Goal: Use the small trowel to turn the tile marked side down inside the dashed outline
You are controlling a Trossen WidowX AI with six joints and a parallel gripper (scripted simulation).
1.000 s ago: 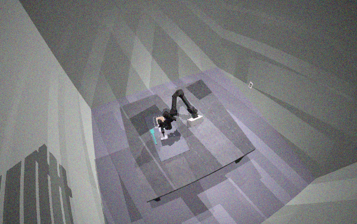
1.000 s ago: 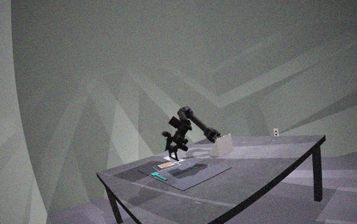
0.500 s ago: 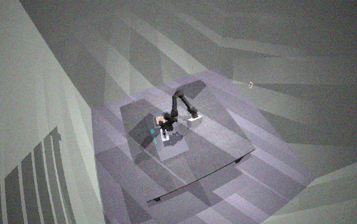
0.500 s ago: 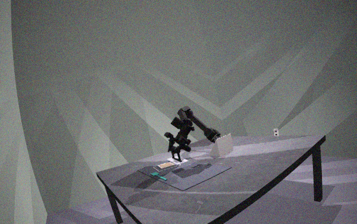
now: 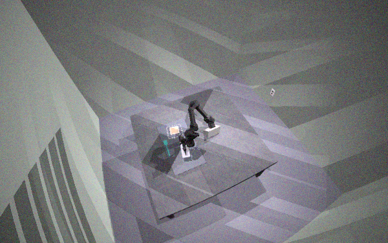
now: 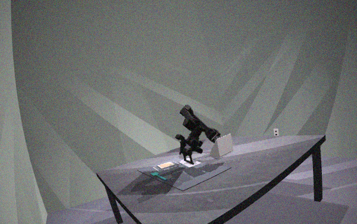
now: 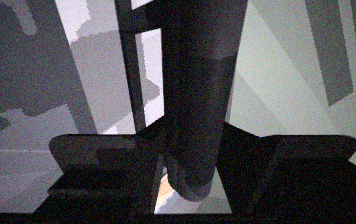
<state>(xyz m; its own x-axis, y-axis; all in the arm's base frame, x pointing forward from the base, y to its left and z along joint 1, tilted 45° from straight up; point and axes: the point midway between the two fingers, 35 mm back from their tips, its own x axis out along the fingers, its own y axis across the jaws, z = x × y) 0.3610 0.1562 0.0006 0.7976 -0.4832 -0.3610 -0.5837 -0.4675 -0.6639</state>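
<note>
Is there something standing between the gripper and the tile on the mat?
Nothing visible does. The gripper, shut on a dark handle, hangs beside the tile in its dashed outline; the teal tool lies off to one side, not between them.

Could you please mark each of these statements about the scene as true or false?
1. The orange tile lies inside the dashed outline on the mat. True.
2. The end effector is open and holds nothing. False: it is shut on a dark handle.
3. A teal tool lies on the mat, apart from the end effector. True.
4. The white block stands on the mat. False: it stands on the table, beyond the mat's edge.
5. The teal tool rests on top of the tile. False: it lies beside the outline, off the tile.
</note>
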